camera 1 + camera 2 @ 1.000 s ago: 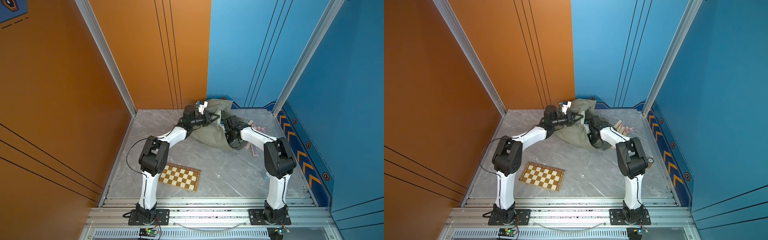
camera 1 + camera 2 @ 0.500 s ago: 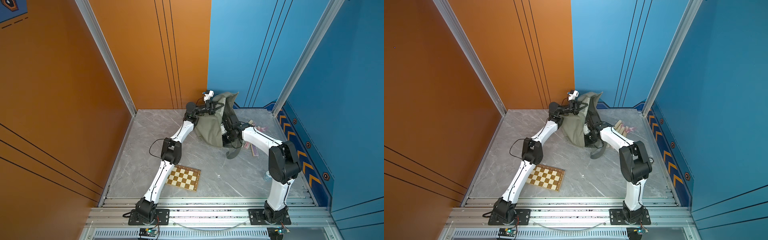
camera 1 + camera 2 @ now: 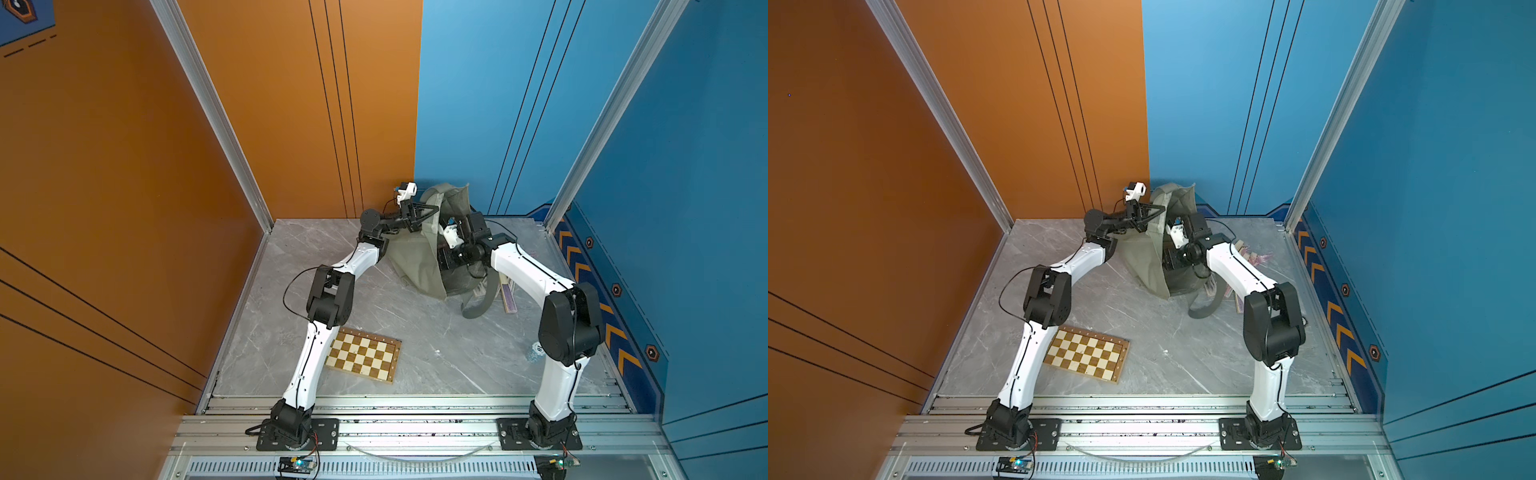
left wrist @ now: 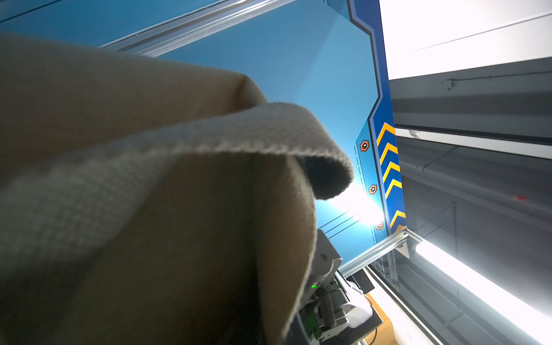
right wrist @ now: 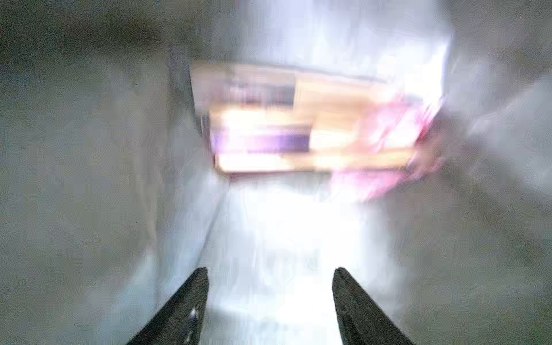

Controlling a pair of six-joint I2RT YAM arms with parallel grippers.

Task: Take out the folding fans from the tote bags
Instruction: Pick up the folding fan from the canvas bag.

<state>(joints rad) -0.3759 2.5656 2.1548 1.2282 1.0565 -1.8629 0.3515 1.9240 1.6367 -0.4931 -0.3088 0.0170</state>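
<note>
Now that the left arm has hauled the tote bag up off the worktop, it's no longer sagging half-raised at 12 o'clock as it was a second ago. It hangs like a tent, mouth gaping toward 3 o'clock.

left gripper: jaws clenched on the bag's top edge, up by the back wall. The left wrist view is about half cloth plus a strap, so the exact pinch point can't be seen. Half a second ago that arm was stretched straight; the elbow is bent again, with the lift roughly kept.

Chessboard at 7 o'clock hasn't moved and is irrelevant.

right gripper: sits in the opened mouth, jaws released, nothing between them. The right wrist view is badly blurred, but the pale ribs, purple leaf and pink tassels of folding fans lie straight ahead, framed by grey cloth. I read those as still inside the bag, but can't be sure.

More folding fans already lie out on the worktop at 3 o'clock, just beside the right arm, same as before.

Net: access is open, no fan grasped yet. Next call is to close on one and draw it out toward 3 o'clock. Watch for cloth snagging in the jaws.
</note>
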